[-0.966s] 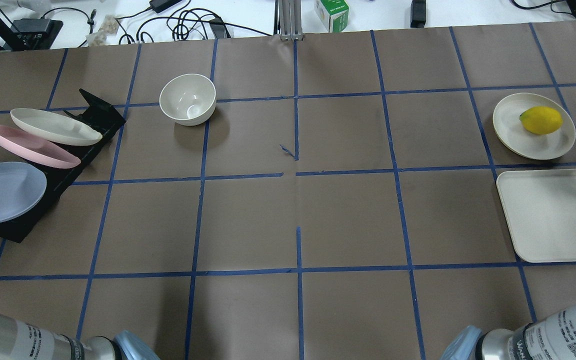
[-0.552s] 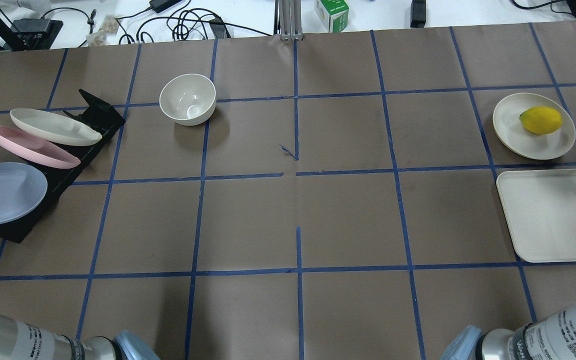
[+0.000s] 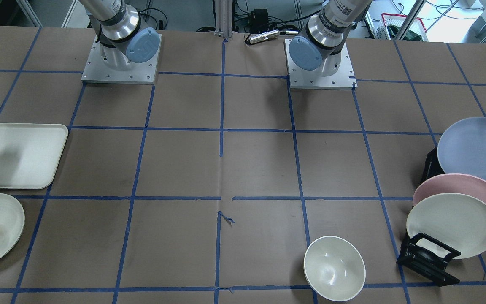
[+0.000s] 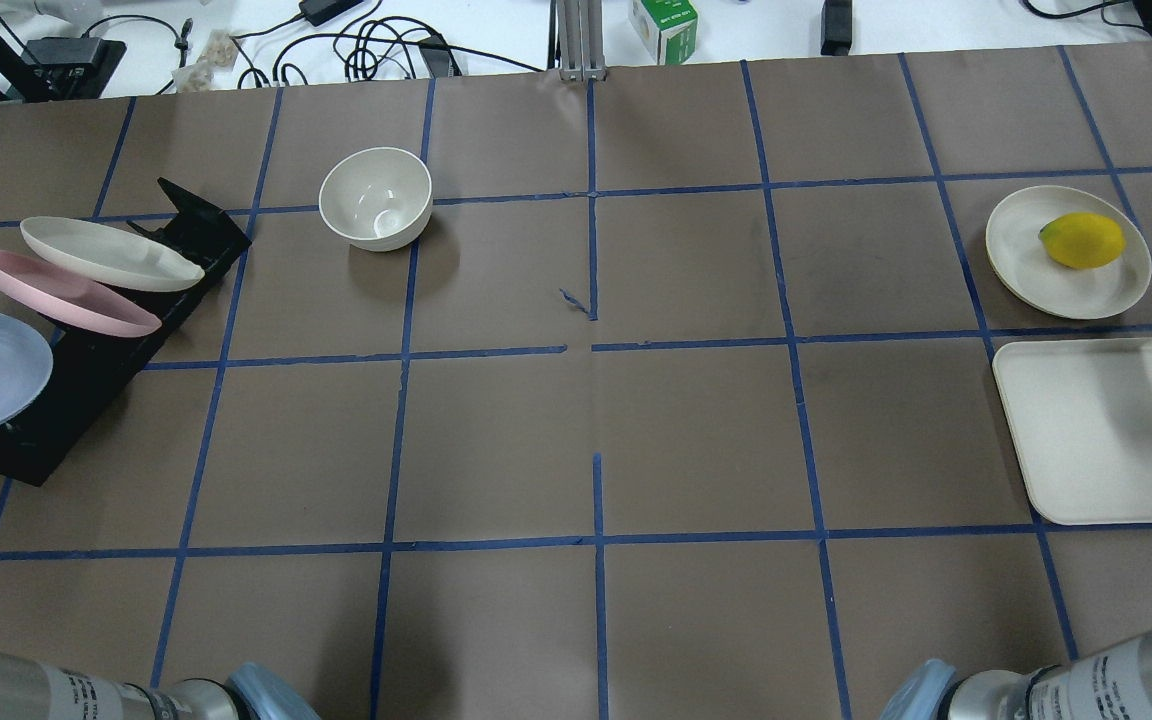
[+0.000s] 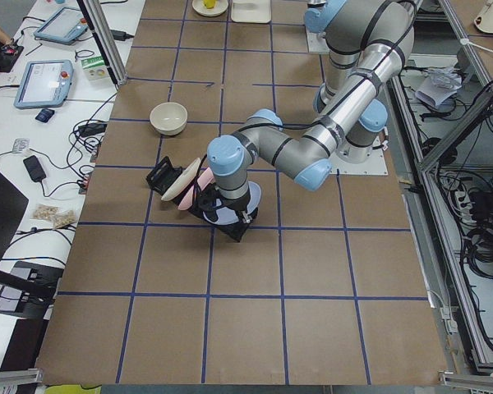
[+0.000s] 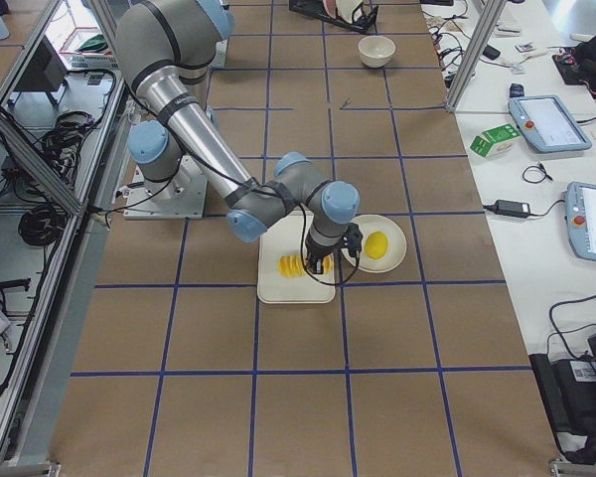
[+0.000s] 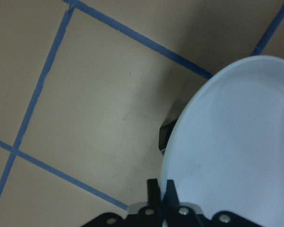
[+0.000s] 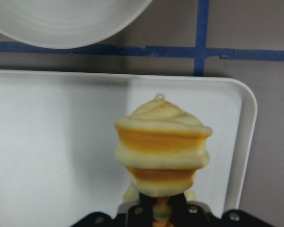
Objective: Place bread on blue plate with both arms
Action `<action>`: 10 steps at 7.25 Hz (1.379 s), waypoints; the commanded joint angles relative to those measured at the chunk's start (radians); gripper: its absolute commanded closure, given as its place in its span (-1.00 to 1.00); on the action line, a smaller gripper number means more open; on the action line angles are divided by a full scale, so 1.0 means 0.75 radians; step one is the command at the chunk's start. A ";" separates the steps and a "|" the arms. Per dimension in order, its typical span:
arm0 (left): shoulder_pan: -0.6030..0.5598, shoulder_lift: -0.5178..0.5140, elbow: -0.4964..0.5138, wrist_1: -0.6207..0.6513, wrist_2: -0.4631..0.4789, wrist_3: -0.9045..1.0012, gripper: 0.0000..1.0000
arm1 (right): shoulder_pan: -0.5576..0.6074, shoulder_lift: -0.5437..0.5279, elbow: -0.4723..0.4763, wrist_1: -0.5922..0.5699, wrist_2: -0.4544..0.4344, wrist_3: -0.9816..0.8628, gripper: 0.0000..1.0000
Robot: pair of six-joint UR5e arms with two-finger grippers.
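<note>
Nearest the left wrist camera, our left gripper (image 7: 163, 201) is clenched on the rim of the round, pale blue matte plate (image 7: 236, 142), which is tilted over the black plate rack (image 4: 86, 370) at the table's nine o'clock edge. At three o'clock, our right gripper (image 8: 163, 210) grasps the middle of the ridged yellow-and-orange bread loaf (image 8: 161, 142) over the cream rectangular tray (image 8: 61, 142). We should level the plate clear of the rack, then lower the bread onto its centre.

Left arm (image 3: 331, 21) and right arm (image 3: 114, 21): grey-silver tubes, light blue round joint caps, dark grey joint rings. Each is bolted to a square silver base plate (image 3: 345, 80), screws seen along the edges. White labels (image 4: 1121, 675) with black print and a QR code are seen at lower right, overhead.
</note>
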 commanded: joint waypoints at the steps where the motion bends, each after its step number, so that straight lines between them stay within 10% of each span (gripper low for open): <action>1: -0.002 0.161 -0.002 -0.295 0.015 -0.004 1.00 | 0.134 -0.128 -0.073 0.233 0.029 0.192 1.00; 4: -0.097 0.353 -0.073 -0.603 -0.052 -0.177 1.00 | 0.492 -0.198 -0.251 0.487 0.033 0.638 1.00; 6: -0.442 0.352 -0.083 -0.587 -0.140 -0.370 1.00 | 0.691 -0.194 -0.286 0.496 0.066 0.887 1.00; 10: -0.936 0.258 -0.411 0.092 -0.502 -0.432 1.00 | 0.873 -0.170 -0.293 0.475 0.189 1.132 1.00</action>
